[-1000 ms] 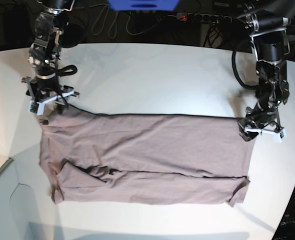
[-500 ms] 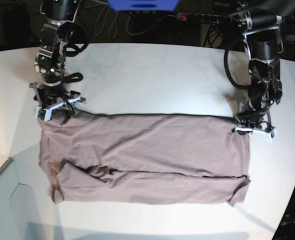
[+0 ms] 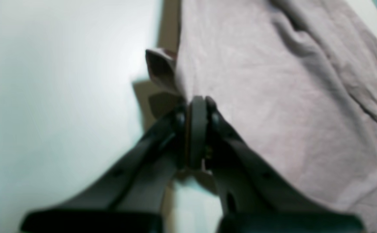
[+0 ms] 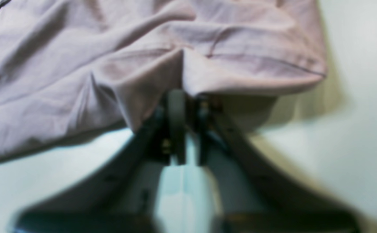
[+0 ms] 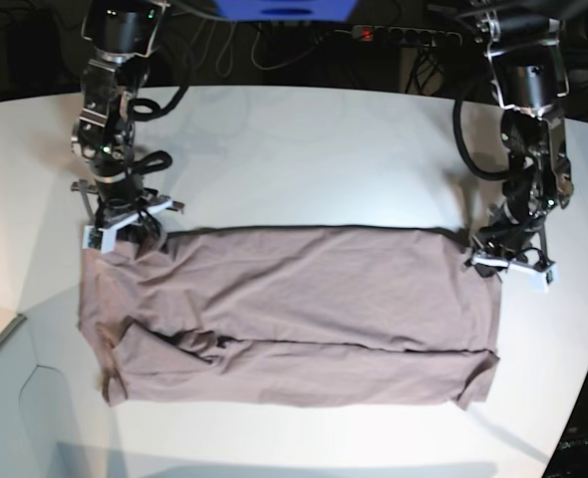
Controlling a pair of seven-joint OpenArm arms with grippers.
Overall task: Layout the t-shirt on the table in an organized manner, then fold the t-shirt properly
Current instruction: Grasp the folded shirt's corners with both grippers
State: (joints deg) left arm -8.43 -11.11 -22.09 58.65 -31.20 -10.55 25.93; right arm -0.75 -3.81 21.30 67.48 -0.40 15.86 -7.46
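1. The t-shirt (image 5: pixel 289 319) is lying flat on the table (image 5: pixel 304 149), stretched lengthwise, with its near long edge folded up over itself and a rumpled sleeve showing at the base view's near left.
2. The left gripper (image 5: pixel 506 261) is pinching the shirt's far corner at that view's right, jaws clamped together on the cloth edge (image 3: pixel 175 87).
3. The right gripper (image 5: pixel 125 224) is closing on the opposite far corner, fabric bunching between its jaws (image 4: pixel 182 87).
4. Dark cables are lying beyond the table's far edge.
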